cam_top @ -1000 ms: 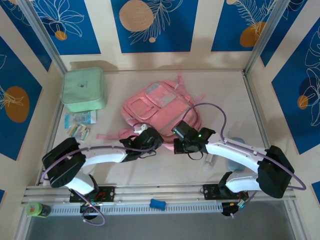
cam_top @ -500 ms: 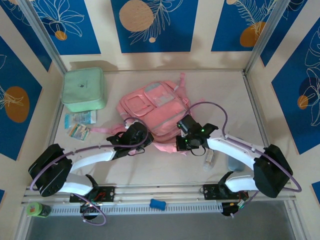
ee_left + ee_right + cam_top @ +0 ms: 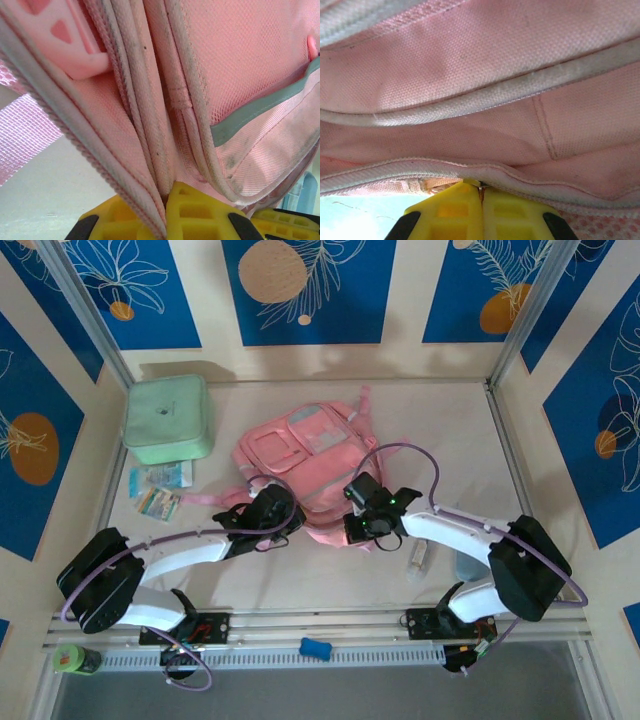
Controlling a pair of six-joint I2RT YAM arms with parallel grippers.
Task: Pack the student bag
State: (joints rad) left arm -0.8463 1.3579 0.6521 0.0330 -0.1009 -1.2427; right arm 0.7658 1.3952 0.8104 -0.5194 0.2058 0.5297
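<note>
Student bag (image 3: 310,462) lies flat near the middle of the worktop (image 3: 450,440), front pockets up, straps trailing off toward 12 and 8 o'clock. Both arms work its near edge. The left tool (image 3: 272,512) is at the bag's 7 o'clock corner. In the left wrist view the left tool (image 3: 165,200) is clenched on a piped seam of the student bag (image 3: 240,75), and the corded edge runs straight down between the yellow fingers (image 3: 192,212). The right tool (image 3: 362,527) is at the bag's 5 o'clock edge. In the right wrist view the right tool (image 3: 481,192) is clamped tight, with the lower rim of the student bag (image 3: 470,75) pinched at its tip. A small glint sits there; could be a zip pull, cannot tell. Likely reason for the two-point hold: the fabric is soft, so one grip would just bunch it. Two grips spread apart along the same edge keep it taut enough to reposition the bag or pull an opening apart. Packing looks not yet started, since the likely cargo sits outside the bag: mint green case (image 3: 168,418) at 10 o'clock, card packets (image 3: 160,490) at 9 o'clock, and a clear bottle (image 3: 420,558) near the right arm at 4 o'clock. Risk: the seam slips out of a thin pinch once it takes load.
</note>
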